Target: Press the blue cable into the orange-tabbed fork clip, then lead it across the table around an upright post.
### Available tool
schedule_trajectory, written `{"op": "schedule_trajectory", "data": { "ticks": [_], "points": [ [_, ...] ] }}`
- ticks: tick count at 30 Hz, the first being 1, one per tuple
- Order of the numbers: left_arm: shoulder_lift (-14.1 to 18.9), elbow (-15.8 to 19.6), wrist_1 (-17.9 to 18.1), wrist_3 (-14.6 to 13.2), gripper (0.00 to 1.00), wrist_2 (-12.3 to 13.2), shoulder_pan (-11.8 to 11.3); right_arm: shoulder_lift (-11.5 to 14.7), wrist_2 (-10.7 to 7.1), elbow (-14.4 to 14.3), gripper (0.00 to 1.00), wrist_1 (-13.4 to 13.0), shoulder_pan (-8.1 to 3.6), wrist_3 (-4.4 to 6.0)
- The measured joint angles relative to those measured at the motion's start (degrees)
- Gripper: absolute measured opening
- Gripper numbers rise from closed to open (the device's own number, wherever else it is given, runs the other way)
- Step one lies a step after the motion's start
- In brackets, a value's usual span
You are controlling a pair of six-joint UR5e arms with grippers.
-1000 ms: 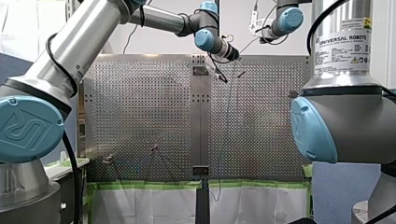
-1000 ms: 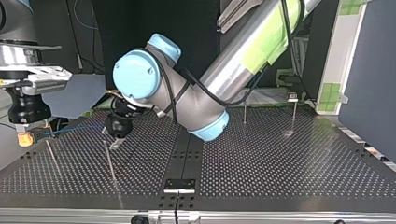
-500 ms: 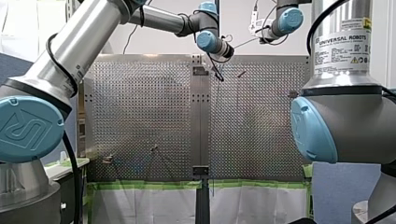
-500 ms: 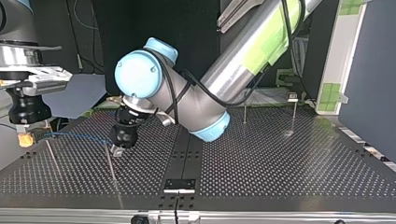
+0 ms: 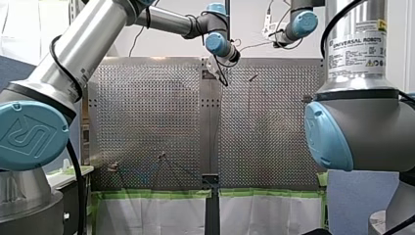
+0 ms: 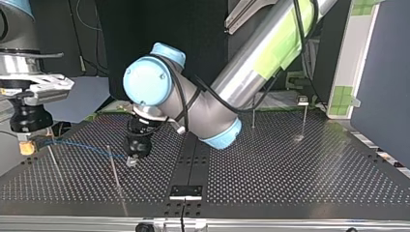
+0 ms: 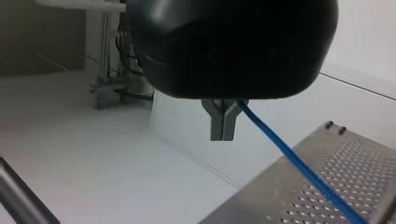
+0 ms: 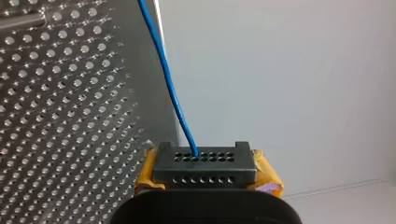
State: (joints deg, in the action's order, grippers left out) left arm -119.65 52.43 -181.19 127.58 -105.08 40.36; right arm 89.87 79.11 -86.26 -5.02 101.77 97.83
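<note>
Front view: your left gripper (image 5: 220, 76) hangs over the far middle of the table (image 5: 147, 122).

Top view: the blue cable (image 6: 77, 147) spans from your right gripper (image 6: 26, 145) to the left, beside an upright post (image 6: 114, 169).

Left wrist view: fingers (image 7: 217, 128) pinched on the cable.

Right wrist view: yellow pads (image 8: 268, 175) clamp a dark block with holes, which the cable runs into.

Judged step: routing. Next, carry it taut round the post.
</note>
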Motion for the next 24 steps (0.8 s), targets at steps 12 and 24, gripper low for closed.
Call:
{"op": "schedule_trajectory", "data": {
  "ticks": [12, 24],
  "points": [
    [-1.9, 0.0, 6.2, 3.0, 0.00, 5.1, -1.6, -5.7, 0.08, 3.9, 0.00, -0.7, -0.69, 0.17],
    [-5.8, 0.0, 12.2, 4.4, 0.00, 8.5, -3.3, -11.1, 0.16, 7.3, 0.00, -1.2, -0.73, -0.04]
  ]
}}
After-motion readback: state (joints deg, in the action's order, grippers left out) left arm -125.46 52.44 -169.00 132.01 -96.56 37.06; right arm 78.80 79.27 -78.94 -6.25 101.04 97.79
